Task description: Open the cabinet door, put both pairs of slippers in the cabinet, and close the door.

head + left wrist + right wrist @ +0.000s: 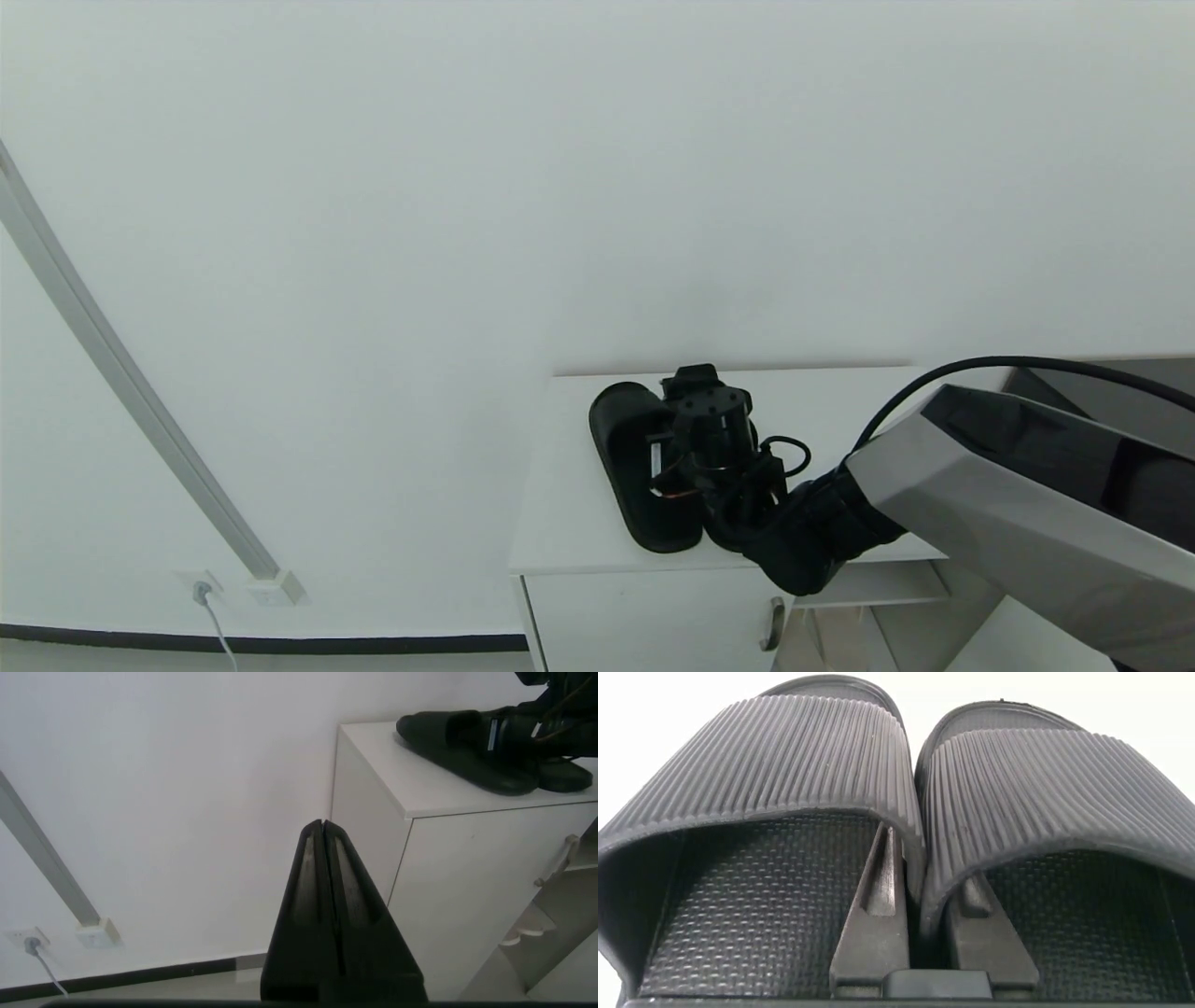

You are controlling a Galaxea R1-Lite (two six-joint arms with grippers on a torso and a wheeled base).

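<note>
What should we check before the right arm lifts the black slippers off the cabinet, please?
1. Right tool has one finger inside each of the black slippers, their inner walls between: ok.
2. Grip holds both when lifted: cannot tell.
3. Left tool shut, empty, off the cabinet: ok.
4. Shelves exposed beside the handled door: ok.
5. Second pair already stowed: cannot tell.

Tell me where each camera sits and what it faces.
Head: on the head, looking down at wall, cabinet and slippers; right arm shows.
Left wrist: beside the cabinet, facing wall and cabinet; shut left gripper shows.
Right wrist: over the cabinet top, close on the slippers; right gripper pinches them.
Shared: all three see the slippers.
</note>
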